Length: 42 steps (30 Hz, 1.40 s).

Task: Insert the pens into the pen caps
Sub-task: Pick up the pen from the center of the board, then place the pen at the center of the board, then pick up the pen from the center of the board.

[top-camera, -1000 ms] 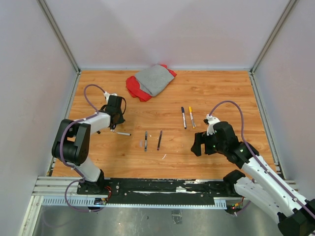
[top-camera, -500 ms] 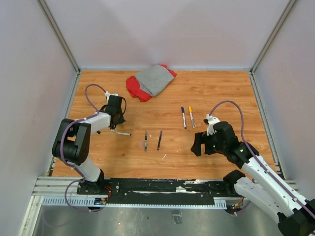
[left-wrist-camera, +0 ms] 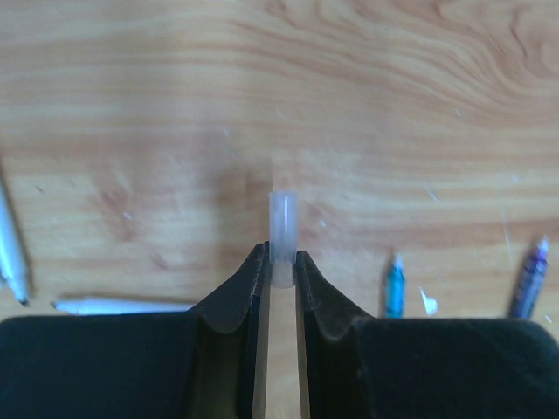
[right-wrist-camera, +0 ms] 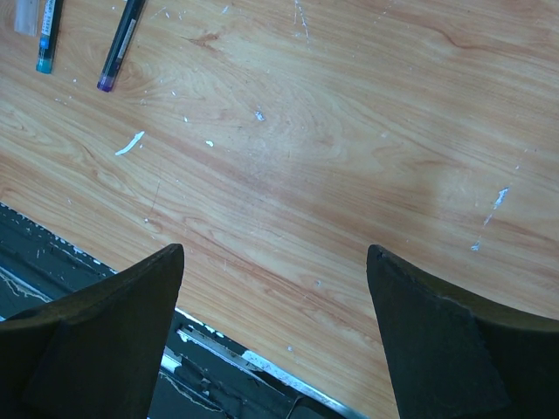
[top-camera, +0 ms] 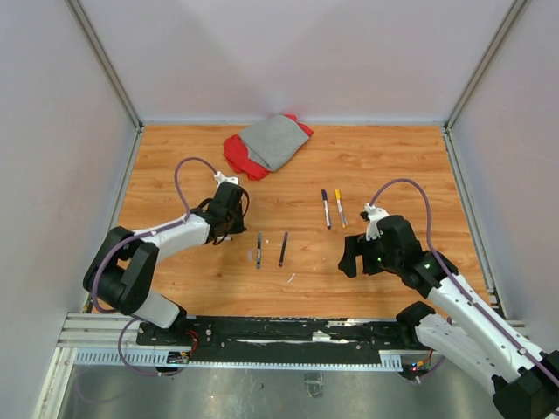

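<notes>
Your left gripper (left-wrist-camera: pixel 281 258) is clenched on a short translucent pen cap (left-wrist-camera: pixel 282 218) over the left half of the worktop (left-wrist-camera: pixel 393 105). Your right gripper (right-wrist-camera: pixel 272 262) hangs released. Capping looks underway: next, align the cap with the white pen (left-wrist-camera: pixel 122 306) nearby.

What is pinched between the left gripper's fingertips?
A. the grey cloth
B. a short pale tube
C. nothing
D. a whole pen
B: in the left wrist view the left gripper clamps a short pale tube that sticks out past its tips.
</notes>
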Each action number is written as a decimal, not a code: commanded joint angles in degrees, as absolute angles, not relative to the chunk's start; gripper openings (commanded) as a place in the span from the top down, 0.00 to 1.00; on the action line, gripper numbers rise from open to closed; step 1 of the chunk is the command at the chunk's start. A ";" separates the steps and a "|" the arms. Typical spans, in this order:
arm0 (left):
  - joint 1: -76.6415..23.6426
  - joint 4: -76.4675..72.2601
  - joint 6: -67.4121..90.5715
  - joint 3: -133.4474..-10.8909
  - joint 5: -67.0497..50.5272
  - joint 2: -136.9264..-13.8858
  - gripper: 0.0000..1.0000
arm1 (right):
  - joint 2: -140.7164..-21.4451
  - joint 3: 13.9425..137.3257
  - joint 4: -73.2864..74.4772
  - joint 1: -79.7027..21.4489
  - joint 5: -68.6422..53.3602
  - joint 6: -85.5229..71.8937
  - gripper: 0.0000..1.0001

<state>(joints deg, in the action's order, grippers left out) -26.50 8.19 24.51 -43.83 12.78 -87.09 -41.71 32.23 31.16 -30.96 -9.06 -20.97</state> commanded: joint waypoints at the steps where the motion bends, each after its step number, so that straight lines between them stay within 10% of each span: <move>1: -30.92 9.47 30.27 -39.86 12.21 -82.84 0.85 | -41.75 33.86 30.87 -29.88 -9.92 -20.43 0.14; 22: -38.94 13.29 35.04 -40.24 17.53 -78.57 0.60 | -40.92 33.40 30.94 -29.84 -10.20 -20.85 0.14; 42: -48.24 16.19 42.59 -40.46 20.33 -75.95 0.64 | -44.83 34.23 30.52 -30.46 -10.84 -22.03 0.15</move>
<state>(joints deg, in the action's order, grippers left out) -45.41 14.04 38.98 -39.33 16.78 -73.56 -44.66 32.23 30.72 -30.98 -10.13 -21.10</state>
